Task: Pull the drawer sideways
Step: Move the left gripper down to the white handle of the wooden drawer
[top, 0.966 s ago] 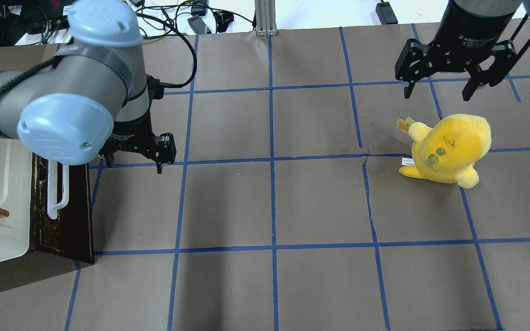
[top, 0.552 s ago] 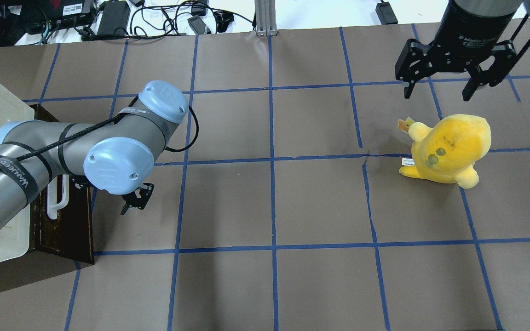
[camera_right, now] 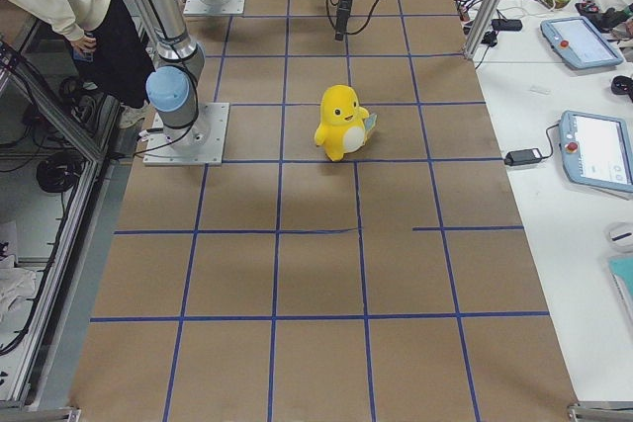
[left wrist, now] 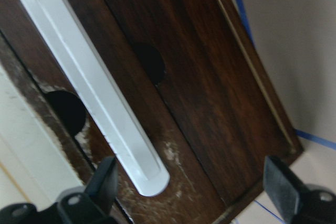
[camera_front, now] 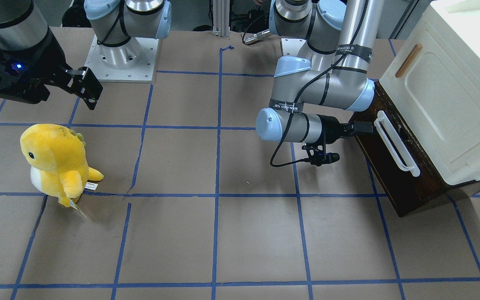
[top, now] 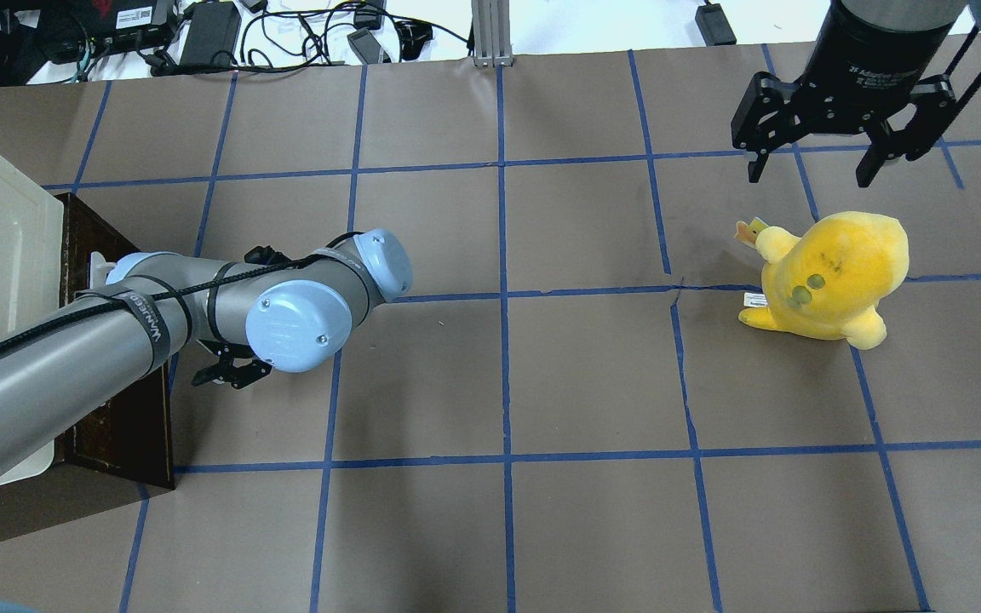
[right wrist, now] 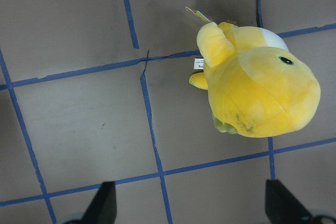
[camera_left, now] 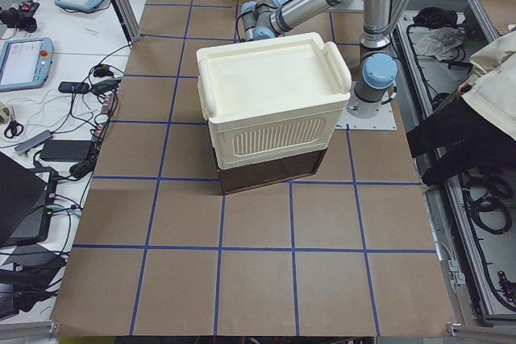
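Note:
The dark brown drawer (camera_front: 394, 175) with its long white bar handle (camera_front: 396, 143) sits under the cream cabinet at the table's left end. In the overhead view my left arm covers most of the drawer (top: 116, 426). My left gripper (camera_front: 363, 128) lies level and points at the drawer's front, by one end of the handle. In the left wrist view the gripper (left wrist: 191, 192) is open, with the handle's end (left wrist: 89, 93) just inside one finger (left wrist: 102, 184); it holds nothing. My right gripper (top: 806, 174) is open and empty, high above the table.
A yellow plush toy (top: 831, 277) stands on the right half of the table, below my right gripper (right wrist: 191, 208). The cream-white cabinet (camera_front: 452, 91) with a small wooden handle rises over the drawer. Cables and power bricks (top: 286, 34) lie along the far edge.
My left arm has swung down and folded low over the table, and its gripper has turned from pointing down to facing the drawer's front by the handle. The right arm and plush have not moved.

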Robot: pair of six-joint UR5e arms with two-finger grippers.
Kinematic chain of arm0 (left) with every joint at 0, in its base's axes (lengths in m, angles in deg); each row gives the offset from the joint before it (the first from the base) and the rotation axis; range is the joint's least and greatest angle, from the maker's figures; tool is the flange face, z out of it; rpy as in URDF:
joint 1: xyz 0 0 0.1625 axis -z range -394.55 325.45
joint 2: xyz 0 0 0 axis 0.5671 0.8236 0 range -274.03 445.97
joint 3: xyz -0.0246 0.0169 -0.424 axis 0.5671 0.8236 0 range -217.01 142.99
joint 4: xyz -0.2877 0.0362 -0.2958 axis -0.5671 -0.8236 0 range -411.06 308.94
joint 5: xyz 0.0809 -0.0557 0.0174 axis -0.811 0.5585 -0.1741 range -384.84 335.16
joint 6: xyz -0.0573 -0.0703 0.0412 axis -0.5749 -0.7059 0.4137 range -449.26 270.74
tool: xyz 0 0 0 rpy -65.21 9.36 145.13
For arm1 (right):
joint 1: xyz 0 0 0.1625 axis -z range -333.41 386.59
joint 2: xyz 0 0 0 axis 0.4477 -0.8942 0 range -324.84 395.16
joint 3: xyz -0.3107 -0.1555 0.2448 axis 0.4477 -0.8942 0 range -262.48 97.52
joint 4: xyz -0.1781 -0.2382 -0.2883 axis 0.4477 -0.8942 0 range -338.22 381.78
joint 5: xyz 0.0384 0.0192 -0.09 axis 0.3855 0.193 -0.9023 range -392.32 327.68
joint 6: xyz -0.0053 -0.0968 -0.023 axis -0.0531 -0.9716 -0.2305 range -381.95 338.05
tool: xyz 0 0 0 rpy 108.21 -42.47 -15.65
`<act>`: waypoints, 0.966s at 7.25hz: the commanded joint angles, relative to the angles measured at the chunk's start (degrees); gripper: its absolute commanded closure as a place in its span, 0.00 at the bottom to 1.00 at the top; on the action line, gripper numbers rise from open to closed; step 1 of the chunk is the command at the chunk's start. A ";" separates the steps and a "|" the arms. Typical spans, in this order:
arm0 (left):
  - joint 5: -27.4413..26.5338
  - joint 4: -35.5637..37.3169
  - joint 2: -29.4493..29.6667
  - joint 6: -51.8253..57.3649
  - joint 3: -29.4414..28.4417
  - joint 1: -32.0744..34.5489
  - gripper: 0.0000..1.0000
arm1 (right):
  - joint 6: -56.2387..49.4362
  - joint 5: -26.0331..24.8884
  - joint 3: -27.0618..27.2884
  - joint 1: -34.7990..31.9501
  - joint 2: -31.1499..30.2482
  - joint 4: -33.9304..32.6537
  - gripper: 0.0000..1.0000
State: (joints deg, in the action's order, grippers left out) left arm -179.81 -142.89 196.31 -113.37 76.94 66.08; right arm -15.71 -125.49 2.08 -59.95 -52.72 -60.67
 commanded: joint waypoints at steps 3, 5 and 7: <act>-9.21 -3.10 4.35 -7.62 -3.27 -1.57 0.00 | 0.00 0.00 0.00 -0.03 0.00 0.00 0.00; -13.22 -5.45 5.40 -10.49 -3.12 -1.84 0.00 | 0.00 0.00 0.00 -0.03 0.00 0.00 0.00; -14.05 -5.82 5.67 -11.31 -2.94 -2.36 0.00 | 0.00 0.00 0.00 -0.03 0.00 0.00 0.00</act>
State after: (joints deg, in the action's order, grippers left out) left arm -193.16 -148.27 201.80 -124.05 73.90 64.14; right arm -15.71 -125.49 2.07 -59.98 -52.73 -60.63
